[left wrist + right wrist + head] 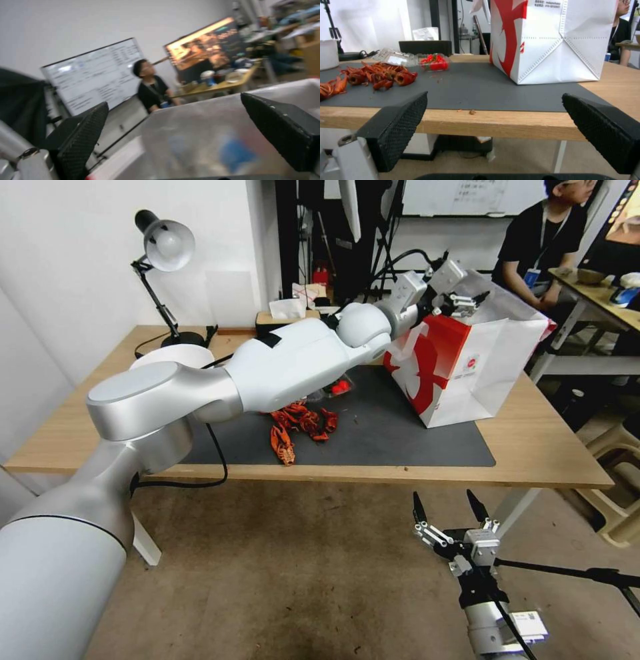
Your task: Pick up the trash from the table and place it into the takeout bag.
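Note:
The red-and-white takeout bag [480, 360] stands tilted on the dark grey mat [400, 433] at the table's [547, 447] back right. My left gripper [470, 303] hovers open and empty over the bag's mouth. In the left wrist view it [173, 100] sits above the clear liner [200, 125], with a blurred blue shape [236, 152] below. Trash on the mat: red shells [300, 427] and a clear box with red bits [337, 388]. My right gripper [445, 497] hangs open just in front of the table's front edge, facing the bag [553, 45].
A desk lamp [163, 247], a white round container [170, 357] and a tissue box [287, 313] stand at the table's back left. A black cable [217, 460] loops over the front edge. A plastic stool [620, 460] stands at the right.

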### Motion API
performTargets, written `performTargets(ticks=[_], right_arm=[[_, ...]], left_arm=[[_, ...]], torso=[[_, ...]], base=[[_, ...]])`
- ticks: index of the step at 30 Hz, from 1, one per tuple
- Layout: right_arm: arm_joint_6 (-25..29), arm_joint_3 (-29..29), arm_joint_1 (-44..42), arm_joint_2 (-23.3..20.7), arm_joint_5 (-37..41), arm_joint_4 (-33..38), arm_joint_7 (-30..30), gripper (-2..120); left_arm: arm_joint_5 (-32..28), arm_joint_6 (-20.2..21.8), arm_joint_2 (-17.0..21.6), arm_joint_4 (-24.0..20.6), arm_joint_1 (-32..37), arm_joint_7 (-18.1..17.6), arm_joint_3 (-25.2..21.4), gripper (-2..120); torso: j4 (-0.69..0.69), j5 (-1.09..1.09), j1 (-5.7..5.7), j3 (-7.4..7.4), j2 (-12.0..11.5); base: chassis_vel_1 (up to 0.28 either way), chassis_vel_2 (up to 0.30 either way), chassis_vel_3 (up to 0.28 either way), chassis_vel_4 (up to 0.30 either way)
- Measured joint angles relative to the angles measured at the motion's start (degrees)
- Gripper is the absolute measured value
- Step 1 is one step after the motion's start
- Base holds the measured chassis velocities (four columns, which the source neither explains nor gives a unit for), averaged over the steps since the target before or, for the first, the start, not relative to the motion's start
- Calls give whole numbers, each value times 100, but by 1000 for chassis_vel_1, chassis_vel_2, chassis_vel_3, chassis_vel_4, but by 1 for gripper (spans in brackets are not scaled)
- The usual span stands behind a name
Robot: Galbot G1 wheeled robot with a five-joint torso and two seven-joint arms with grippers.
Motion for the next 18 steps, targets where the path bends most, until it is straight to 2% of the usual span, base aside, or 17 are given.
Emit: performTargets(ticks=[1, 2, 4, 5, 6, 7, 8, 10, 11, 12, 13, 14, 15, 18], right_arm=[[0, -1, -1, -4, -1, 6, 0, 100], [0, -1, -1, -4, -1, 6, 0, 100], [0, 1, -1, -16, 0, 20, 0, 100], [0, 4, -1, -20, 0, 21, 0, 100], [0, 12, -1, -30, 2, 21, 0, 100], [0, 12, -1, -30, 2, 21, 0, 100], [0, 20, 0, -34, 4, 21, 0, 100], [2, 54, -22, -33, 11, 21, 1, 100], [2, 62, -30, -33, 12, 22, 0, 100], [2, 62, -30, -33, 12, 22, 0, 100], [6, 72, -44, -31, 14, 30, 0, 100], [10, 88, -54, -30, 15, 39, -1, 100], [10, 88, -54, -30, 15, 39, -1, 100], [30, 126, -74, -30, 23, 44, -7, 100]], left_arm=[[20, 52, 75, -98, 68, -305, -66, 99], [20, 52, 75, -98, 68, -305, -66, 99], [58, 102, 243, -329, 228, -983, -153, 100], [70, 106, 304, -421, 289, -1191, -185, 100], [99, 221, 482, -752, 493, -1665, -327, 100], [99, 221, 482, -752, 493, -1665, -327, 100], [142, 369, 587, -994, 635, -1960, -435, 100], [287, 654, 808, -1513, 987, -2769, -607, 100], [355, 734, 883, -1686, 1095, -2999, -633, 100], [355, 734, 883, -1686, 1095, -2999, -633, 100], [478, 883, 1078, -2034, 1322, -3293, -704, 100], [529, 966, 1229, -2285, 1483, -3404, -757, 100], [529, 966, 1229, -2285, 1483, -3404, -757, 100], [701, 1060, 1635, -2810, 1882, -3663, -883, 100]], torso=[[1, -1, 0, 0, 0], [1, -1, 0, 0, 0], [2, -1, 0, 0, 0], [2, -1, 0, 0, 0], [4, -1, 0, 1, -1], [4, -1, 0, 1, -1], [1, -2, 0, 0, 0], [2, -2, 0, 0, 0], [1, -2, 0, 0, 0], [1, -2, 0, 0, 0], [-1, 0, 0, 0, 0], [0, -1, 0, 0, 0], [0, -1, 0, 0, 0], [2, -1, 0, 0, 0]], base=[[0, 0, 0, 0], [0, 0, 0, 0], [0, 0, 0, 0], [0, 0, 0, 0], [0, 0, 0, 0], [0, 0, 0, 0], [0, 0, 0, 0], [0, 0, 0, 0], [0, 0, 0, 0], [0, 0, 0, 0], [0, 0, 0, 0], [0, 0, 0, 0], [0, 0, 0, 0], [0, 0, 0, 0]])
